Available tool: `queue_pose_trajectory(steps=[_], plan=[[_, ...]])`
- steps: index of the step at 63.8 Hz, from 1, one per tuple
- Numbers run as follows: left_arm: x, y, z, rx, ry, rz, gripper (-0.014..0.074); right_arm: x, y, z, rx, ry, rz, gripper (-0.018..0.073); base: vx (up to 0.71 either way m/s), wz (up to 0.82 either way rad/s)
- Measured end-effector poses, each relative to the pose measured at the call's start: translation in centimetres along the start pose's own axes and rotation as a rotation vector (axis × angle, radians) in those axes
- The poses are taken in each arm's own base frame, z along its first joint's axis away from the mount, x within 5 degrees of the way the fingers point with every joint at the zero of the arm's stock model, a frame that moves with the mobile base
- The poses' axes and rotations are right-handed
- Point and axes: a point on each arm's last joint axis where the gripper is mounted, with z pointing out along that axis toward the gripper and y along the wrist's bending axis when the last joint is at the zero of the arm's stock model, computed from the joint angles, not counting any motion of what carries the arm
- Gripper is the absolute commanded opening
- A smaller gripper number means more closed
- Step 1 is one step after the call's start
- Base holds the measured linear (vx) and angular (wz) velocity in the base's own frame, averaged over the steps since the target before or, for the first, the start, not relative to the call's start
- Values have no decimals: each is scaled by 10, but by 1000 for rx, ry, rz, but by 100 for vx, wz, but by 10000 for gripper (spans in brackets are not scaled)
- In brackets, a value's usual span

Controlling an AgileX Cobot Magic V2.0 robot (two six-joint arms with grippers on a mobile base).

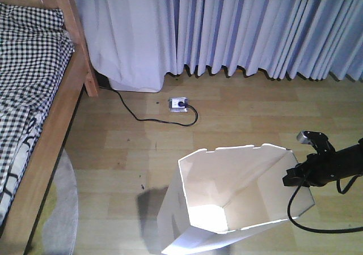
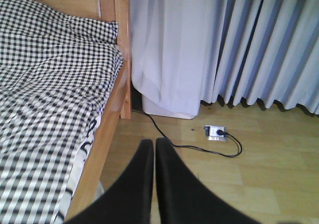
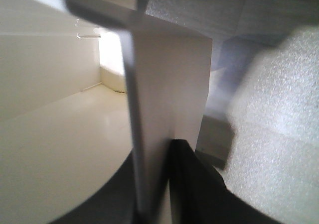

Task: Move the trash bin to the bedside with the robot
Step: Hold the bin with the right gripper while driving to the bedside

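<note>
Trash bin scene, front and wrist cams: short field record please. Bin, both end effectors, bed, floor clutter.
trash bin: white, faceted, nothing seen inside, on the wood floor, apart from the bed
right end effector: shut on the bin's rim wall, one finger on each side
left end effector: shut, holding nothing, over the floor beside the bed
bed frame: light wood, at left, with checked bedding on top
floor items: power socket with black cable near the curtains; grey rug by the bed
</note>
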Motion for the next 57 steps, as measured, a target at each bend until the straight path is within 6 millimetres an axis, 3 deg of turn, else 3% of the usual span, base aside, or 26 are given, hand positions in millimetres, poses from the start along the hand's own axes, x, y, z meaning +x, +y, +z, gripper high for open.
queue_pose_trajectory(steps=[57], plan=[[0,0,0,0,0,0,-6,0,0,0,0,0,0,-5,22,3]])
